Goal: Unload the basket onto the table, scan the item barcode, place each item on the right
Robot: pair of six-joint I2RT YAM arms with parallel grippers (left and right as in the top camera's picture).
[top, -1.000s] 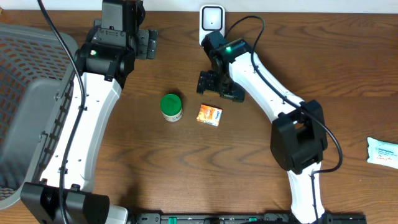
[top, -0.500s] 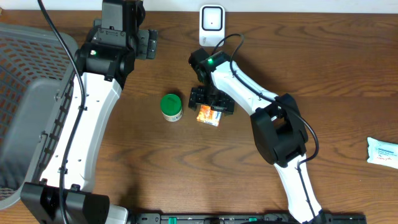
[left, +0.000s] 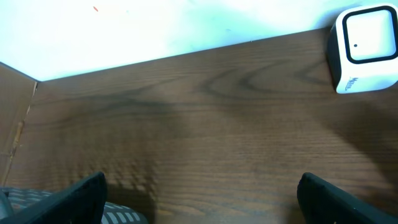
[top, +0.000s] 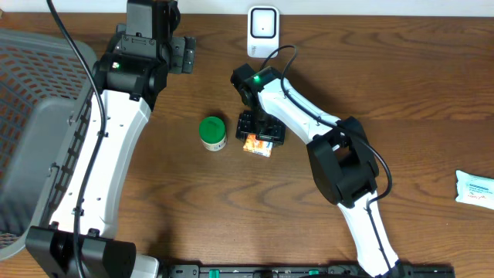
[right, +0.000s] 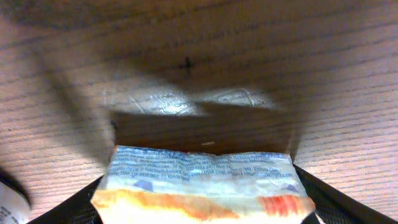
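The item, a small orange and white packet, lies flat on the wooden table just below the middle. My right gripper is down over it and open, one finger at each short side of the packet, close against its edges. In the right wrist view the packet fills the gap between the black fingers. The white barcode scanner stands at the table's far edge, also in the left wrist view as the scanner. My left gripper hangs open and empty at the back left.
A jar with a green lid stands just left of the packet. A grey mesh basket fills the left side. A white pouch lies at the far right edge.
My right gripper moved from beside the scanner down and left onto the packet, and its fingers have narrowed around it. The left arm has not moved.
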